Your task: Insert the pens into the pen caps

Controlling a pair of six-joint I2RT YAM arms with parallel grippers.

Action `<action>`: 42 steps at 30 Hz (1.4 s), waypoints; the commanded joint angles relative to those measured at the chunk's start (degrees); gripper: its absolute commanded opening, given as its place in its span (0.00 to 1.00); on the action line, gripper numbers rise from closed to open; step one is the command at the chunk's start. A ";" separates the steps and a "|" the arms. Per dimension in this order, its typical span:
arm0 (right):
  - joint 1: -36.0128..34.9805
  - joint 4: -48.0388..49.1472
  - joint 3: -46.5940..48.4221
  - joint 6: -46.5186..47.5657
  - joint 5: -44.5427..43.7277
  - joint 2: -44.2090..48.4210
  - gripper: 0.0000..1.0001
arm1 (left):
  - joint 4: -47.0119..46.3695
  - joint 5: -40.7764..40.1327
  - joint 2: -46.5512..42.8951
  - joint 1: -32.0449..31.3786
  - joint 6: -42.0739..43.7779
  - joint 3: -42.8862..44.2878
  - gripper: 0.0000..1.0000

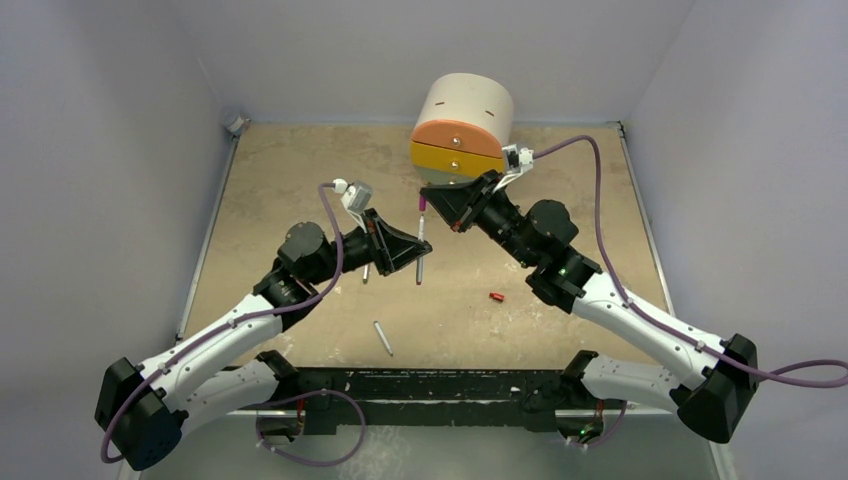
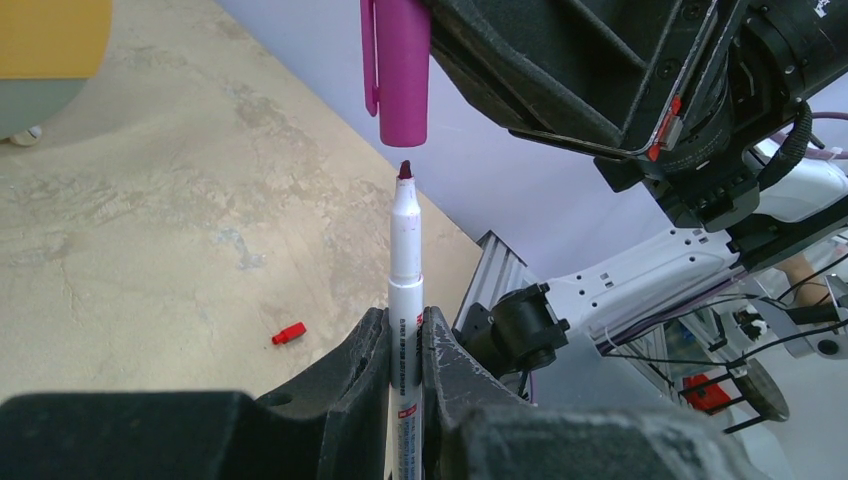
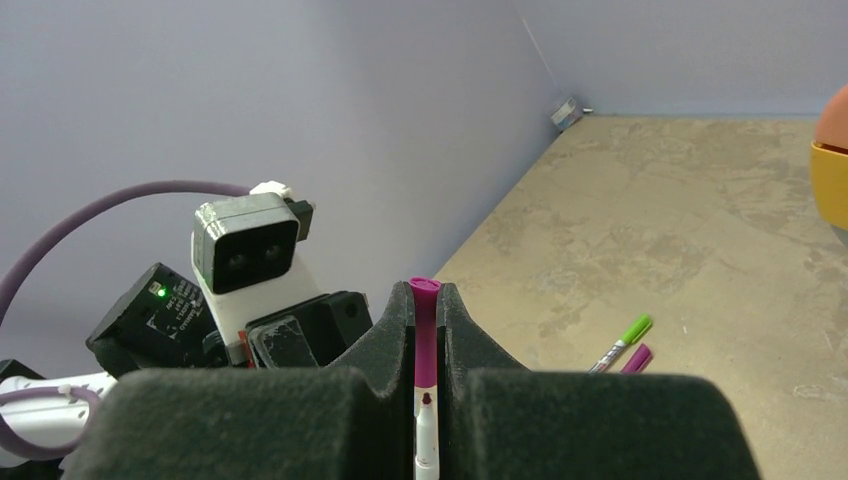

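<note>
My left gripper is shut on a white pen, held upright with its dark red tip up. My right gripper is shut on a magenta cap, open end down, directly above the pen tip with a small gap between them. A red cap lies on the table to the right. An uncapped pen lies near the front edge. A green-capped pen and a purple-capped pen lie side by side.
A round white container with orange and yellow drawers stands at the back, just behind my right gripper. The tan tabletop is enclosed by pale walls at the left, right and back. The two arms meet over the table's middle.
</note>
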State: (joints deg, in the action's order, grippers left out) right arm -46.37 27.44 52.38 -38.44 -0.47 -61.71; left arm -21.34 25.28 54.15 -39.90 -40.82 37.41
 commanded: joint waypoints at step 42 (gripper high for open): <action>0.14 -3.37 -1.25 1.20 1.58 5.19 0.25 | 11.87 -6.42 5.00 -0.23 16.63 17.10 0.00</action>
State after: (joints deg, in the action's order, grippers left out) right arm -45.71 26.83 50.96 -38.46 0.82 -59.05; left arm -12.78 22.04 59.29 -40.16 -32.14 48.88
